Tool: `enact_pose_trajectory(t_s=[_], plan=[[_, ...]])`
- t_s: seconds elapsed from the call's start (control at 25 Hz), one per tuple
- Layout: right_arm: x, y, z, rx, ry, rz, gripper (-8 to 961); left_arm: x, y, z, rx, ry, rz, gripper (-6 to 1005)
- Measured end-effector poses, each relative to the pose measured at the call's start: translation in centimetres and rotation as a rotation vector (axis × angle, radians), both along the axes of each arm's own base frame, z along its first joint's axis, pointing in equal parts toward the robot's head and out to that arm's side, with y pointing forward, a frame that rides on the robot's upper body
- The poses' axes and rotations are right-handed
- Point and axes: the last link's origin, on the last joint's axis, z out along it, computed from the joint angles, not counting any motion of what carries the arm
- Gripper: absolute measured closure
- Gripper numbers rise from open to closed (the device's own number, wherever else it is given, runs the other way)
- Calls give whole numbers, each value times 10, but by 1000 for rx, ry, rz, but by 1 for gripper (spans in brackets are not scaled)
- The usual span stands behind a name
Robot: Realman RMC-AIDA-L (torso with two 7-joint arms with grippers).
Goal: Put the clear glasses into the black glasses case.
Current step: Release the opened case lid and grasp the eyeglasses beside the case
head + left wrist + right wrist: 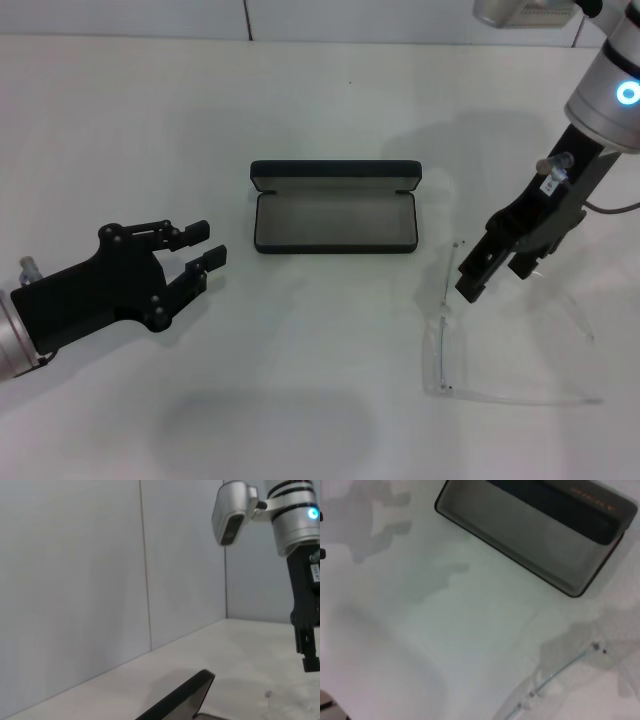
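Observation:
The black glasses case (335,222) lies open in the middle of the table, grey lining up and lid standing at the back; it also shows in the right wrist view (535,535). The clear glasses (441,352) lie on the table to the right of the case, arms unfolded, and part of their frame shows in the right wrist view (555,675). My right gripper (495,282) hangs over the glasses' far end, open and holding nothing. To the left of the case, my left gripper (208,245) stands open and apart from it.
A white wall (100,580) with panel seams runs along the table's far edge. The left wrist view catches the case's lid edge (185,700) and the right arm (302,605) beyond it.

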Motion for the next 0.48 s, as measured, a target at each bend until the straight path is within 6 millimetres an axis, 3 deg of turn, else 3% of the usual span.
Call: enact_pose_trajectory(t_s=[0.48], plan=[[10,6,-17,65,59,-59,98,-9,1,4,48,38,23,713]])
